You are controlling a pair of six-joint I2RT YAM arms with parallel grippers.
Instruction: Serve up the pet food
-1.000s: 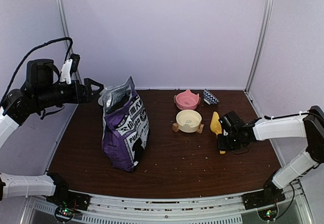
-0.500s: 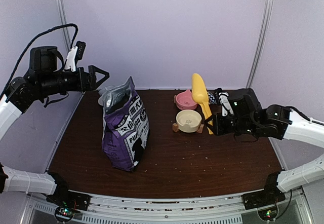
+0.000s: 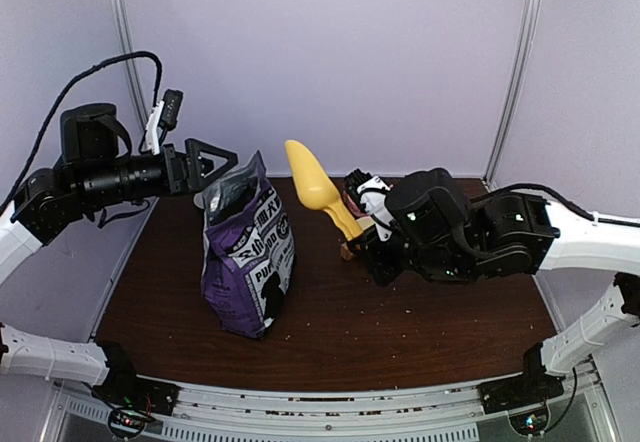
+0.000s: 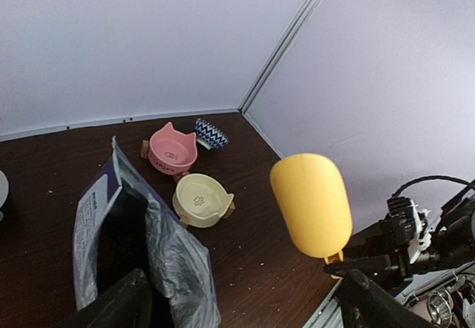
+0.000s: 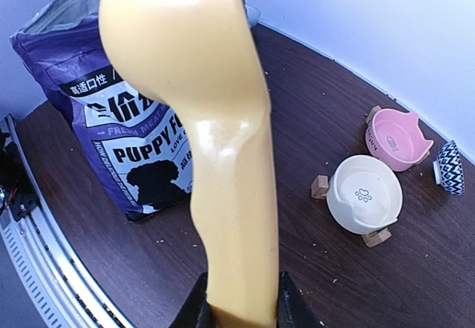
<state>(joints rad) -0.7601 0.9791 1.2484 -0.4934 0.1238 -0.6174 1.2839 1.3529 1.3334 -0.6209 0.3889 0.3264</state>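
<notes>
The purple pet food bag [image 3: 250,257] stands open on the left of the table; its inside is dark and no kibble heap shows. It also shows in the left wrist view [image 4: 141,246] and the right wrist view [image 5: 126,135]. My left gripper [image 3: 228,162] is open and empty, just above and left of the bag's mouth [image 4: 245,309]. My right gripper [image 3: 365,239] is shut on the handle of the yellow scoop [image 3: 315,187], held in the air right of the bag, bowl end up and toward the bag [image 5: 241,309]. The scoop [image 5: 200,120] looks empty.
A cream bowl [image 4: 200,198], a pink bowl [image 4: 172,148] and a small blue zigzag bowl [image 4: 211,133] sit at the back right, mostly behind my right arm in the top view. Crumbs lie scattered on the brown table [image 3: 330,332]. A pale round object [image 3: 204,194] sits behind the bag.
My right gripper lifted the yellow scoop from the table right of the bowls and carried it up and left toward the bag. My left gripper moved right, toward the bag's mouth.
</notes>
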